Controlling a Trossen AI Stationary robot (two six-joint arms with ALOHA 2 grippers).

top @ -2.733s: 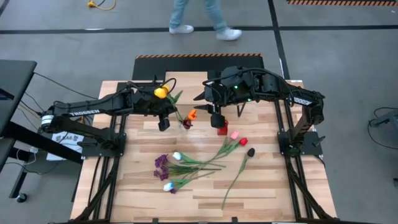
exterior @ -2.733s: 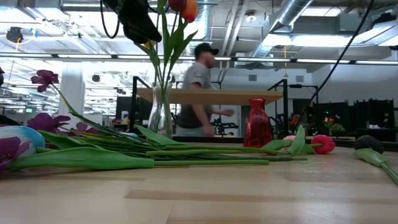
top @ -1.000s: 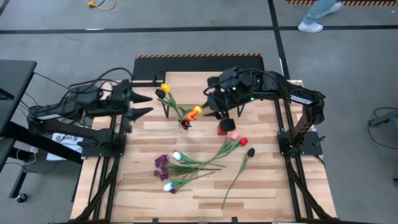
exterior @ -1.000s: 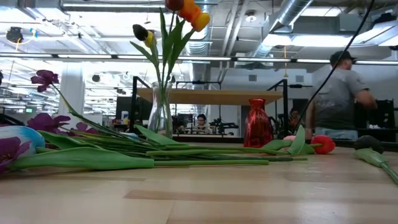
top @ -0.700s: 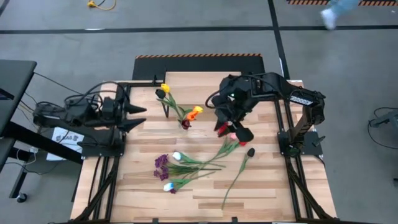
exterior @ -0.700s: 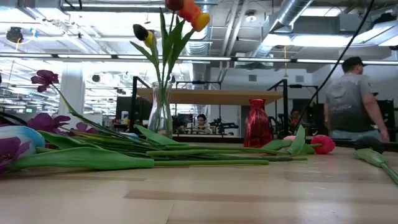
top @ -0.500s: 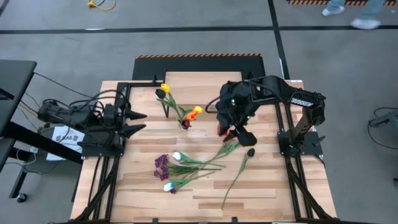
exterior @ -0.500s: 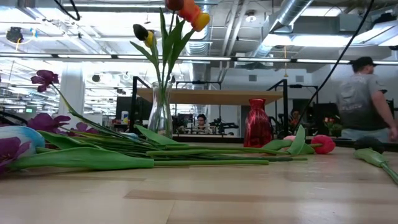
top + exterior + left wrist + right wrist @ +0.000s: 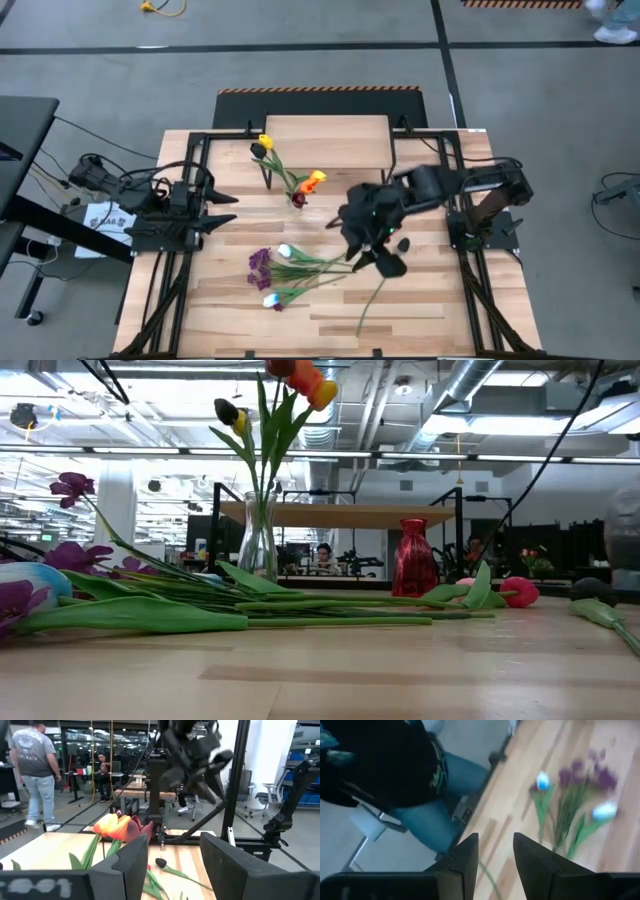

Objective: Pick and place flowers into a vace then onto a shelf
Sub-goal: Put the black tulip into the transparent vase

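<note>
Flowers [image 9: 300,265] well below right hand [image 9: 378,258]

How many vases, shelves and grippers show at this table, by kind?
Vases: 2, the clear glass vase and the red vase
Shelves: 1, the shelf
Grippers: 2, the left gripper and the right gripper, both open and empty
Total: 5

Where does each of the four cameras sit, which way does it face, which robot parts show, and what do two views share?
High view: overhead, straight down; both arms, left gripper, right gripper.
Low view: at tabletop height, level across loose flowers to glass vase, red vase, shelf; no arm.
Left wrist view: across the table; own open fingers.
Right wrist view: down on table; own open fingers.
Shared: purple sprigs.
</note>
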